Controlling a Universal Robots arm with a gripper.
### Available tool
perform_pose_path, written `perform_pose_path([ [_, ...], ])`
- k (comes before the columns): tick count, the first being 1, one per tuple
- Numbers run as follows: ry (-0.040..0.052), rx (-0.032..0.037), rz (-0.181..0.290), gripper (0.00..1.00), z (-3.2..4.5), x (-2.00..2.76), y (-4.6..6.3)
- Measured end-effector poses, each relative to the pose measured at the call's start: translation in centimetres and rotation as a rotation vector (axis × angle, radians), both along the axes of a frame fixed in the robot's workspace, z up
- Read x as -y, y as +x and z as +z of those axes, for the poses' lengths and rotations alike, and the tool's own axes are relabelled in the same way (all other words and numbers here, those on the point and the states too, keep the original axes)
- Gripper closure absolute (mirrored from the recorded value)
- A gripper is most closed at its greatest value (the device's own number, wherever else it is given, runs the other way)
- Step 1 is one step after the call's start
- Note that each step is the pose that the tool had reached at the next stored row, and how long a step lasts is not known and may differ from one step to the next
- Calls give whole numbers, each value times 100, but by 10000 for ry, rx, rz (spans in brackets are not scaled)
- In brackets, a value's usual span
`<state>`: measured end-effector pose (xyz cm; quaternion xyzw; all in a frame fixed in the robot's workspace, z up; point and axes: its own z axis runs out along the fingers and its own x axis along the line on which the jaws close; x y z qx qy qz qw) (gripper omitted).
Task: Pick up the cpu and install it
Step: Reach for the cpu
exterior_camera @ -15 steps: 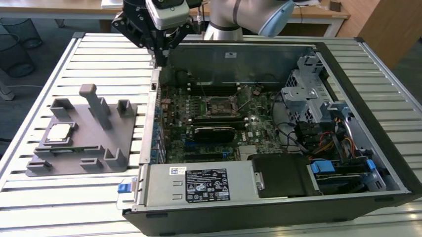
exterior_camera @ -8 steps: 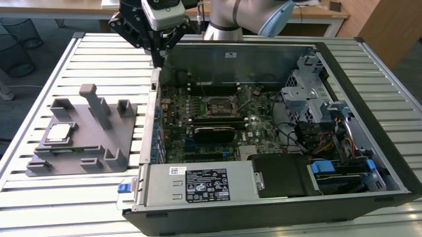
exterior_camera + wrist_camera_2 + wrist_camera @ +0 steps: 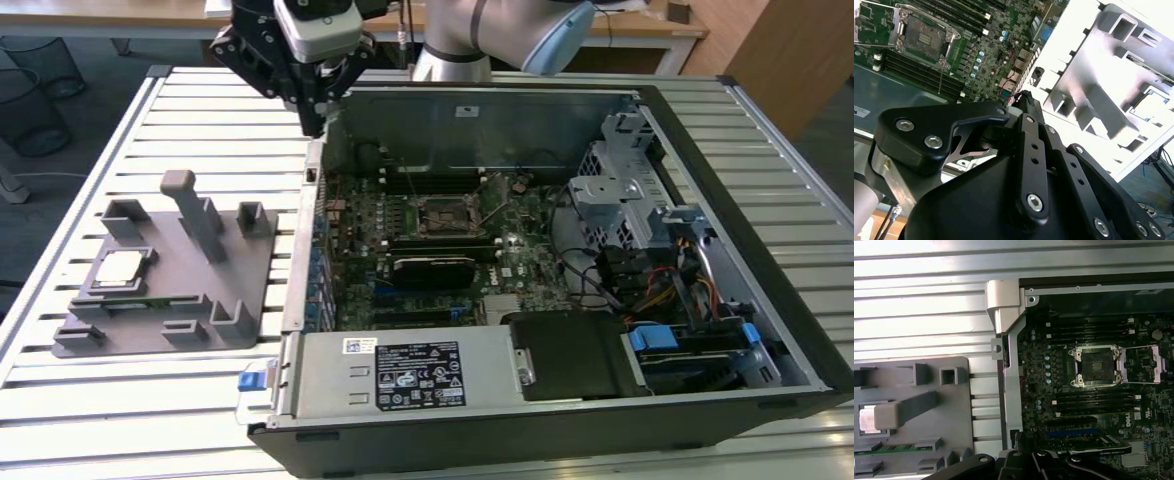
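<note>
Claw (image 3: pixel 316 125) is hanging over the case (image 3: pixel 534 440) wall, near the table's (image 3: pixel 147 400) far edge, with its fingers drawn together and gripping nothing. In the second wrist view the claw (image 3: pixel 1025 99) is pointing at the gap between case and tray (image 3: pixel 1114 85). Cpu (image 3: pixel 123 267) is lying flat in the tray (image 3: pixel 187 300) by the table's edge on the exterior view's left, well apart from the claw. In the first wrist view the cpu (image 3: pixel 865 419) is showing beside a post (image 3: pixel 904 410). Socket (image 3: pixel 441 212) on the board is sitting bare.
</note>
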<state>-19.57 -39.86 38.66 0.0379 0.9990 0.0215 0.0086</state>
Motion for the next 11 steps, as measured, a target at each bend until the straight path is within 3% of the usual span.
perform_pose_path([
  [11,0,-29,0,89,-11,0,-63],
])
